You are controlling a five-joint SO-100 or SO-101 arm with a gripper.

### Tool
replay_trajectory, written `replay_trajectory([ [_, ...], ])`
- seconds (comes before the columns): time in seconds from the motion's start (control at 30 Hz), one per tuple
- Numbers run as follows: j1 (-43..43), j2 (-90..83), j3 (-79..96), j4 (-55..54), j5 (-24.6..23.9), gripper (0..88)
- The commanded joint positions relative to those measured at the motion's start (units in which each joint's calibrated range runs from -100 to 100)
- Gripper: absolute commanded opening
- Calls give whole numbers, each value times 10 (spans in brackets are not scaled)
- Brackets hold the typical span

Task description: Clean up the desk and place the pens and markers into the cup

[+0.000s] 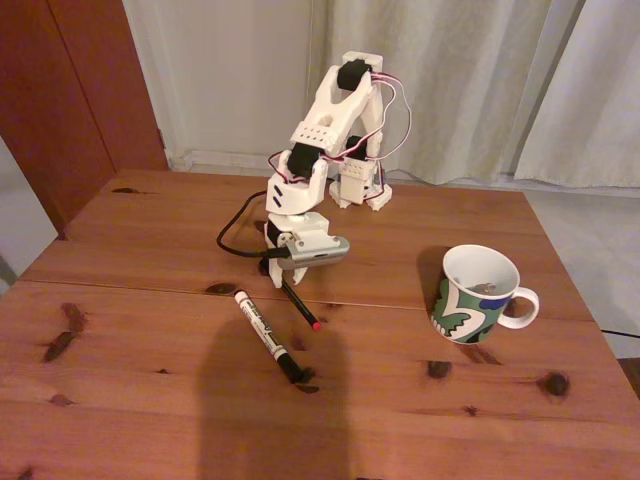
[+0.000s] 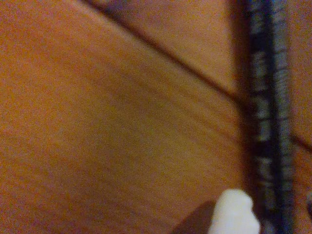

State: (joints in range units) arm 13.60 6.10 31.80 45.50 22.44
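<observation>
In the fixed view the pincer is being lowered over the upper end of the thin black pen on the tabletop; whether it is clenched cannot be told. The white marker is lying just left of the pen. The cup is standing well apart, right. The wrist view is blurred, with the pen running beside a white fingertip.
</observation>
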Motion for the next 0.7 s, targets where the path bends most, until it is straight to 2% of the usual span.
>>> replay_trajectory([
  [0.0,-5,-13,5,-5,3,117],
  [0.67,-7,-6,7,-6,2,115],
])
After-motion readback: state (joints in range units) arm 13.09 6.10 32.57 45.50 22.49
